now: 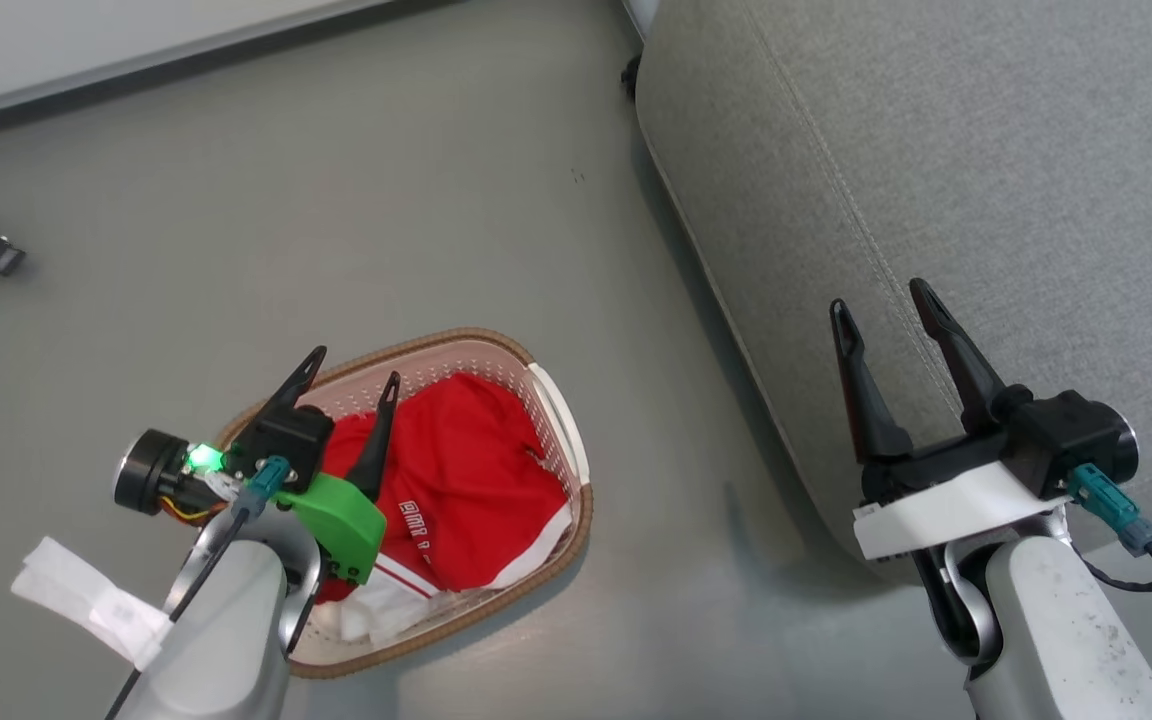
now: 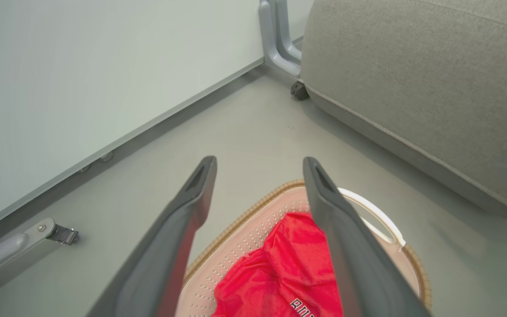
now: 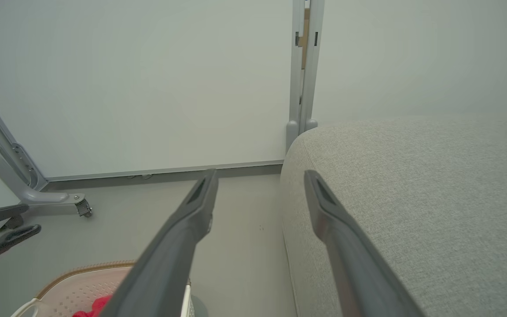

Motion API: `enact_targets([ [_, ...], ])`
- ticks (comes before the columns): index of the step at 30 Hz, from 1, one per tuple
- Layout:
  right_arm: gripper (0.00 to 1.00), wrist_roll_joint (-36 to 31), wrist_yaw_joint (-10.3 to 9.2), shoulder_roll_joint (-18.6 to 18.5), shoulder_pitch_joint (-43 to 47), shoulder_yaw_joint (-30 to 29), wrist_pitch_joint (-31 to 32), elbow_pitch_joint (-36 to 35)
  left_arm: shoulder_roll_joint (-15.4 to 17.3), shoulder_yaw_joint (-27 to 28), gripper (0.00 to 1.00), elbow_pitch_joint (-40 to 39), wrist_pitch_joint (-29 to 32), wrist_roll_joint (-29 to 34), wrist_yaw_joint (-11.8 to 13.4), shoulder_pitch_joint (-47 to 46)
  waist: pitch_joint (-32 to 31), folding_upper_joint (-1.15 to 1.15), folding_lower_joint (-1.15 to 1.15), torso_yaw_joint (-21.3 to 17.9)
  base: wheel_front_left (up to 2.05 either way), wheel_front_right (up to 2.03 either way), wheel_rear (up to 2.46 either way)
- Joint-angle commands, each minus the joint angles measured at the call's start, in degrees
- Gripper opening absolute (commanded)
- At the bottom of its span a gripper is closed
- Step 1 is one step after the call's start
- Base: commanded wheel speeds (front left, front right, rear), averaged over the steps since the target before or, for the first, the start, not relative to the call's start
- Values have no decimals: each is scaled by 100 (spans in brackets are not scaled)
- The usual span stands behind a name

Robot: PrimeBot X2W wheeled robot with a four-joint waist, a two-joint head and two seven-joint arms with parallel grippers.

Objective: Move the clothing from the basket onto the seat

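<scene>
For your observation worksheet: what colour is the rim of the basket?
Brown, with a woven look; the basket's rim shows best in the head view.

The clothing (image 1: 466, 470) is thin red cloth with a slight sheen, a fine mesh seen close up, trimmed in white. The basket (image 1: 564, 425) is smooth cream plastic punched with small holes, and its brown rim is moulded to look woven. The seat (image 1: 936, 150) is covered in coarse, matt grey woven fabric with a stitched seam. The floor (image 1: 336, 200) is smooth grey with a dull shine. The left gripper (image 1: 357, 364) and right gripper (image 1: 879, 293) have matt dark plastic fingers. A green plastic piece (image 1: 341, 520) sits behind the left one. The wall panel (image 3: 148, 88) is smooth, matt white.
</scene>
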Motion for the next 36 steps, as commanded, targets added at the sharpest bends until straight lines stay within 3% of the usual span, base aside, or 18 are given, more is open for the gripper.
enact_targets([
  [1, 100, 44, -2, -13, -119, 10, -14, -59, 97, -87, 100, 122, -3, 75, -27, -241, 536, 0, 0, -337, 0, 0, 0],
  [6, 100, 70, -2, -12, -328, 71, -14, -198, 253, -522, 100, 605, -3, 101, -33, -748, 1017, 0, 0, -437, 0, 0, 0],
  [26, 100, 88, -2, -13, -964, 238, -14, -608, 578, -3169, 100, 2814, 39, -349, -38, -2556, 2593, 0, 0, -487, 0, 0, 0],
  [36, 100, 58, -2, -13, -1113, 205, -14, -809, 670, -4410, 100, 3351, 200, -581, -38, -3247, 3241, 0, 0, -428, 0, 0, 0],
])
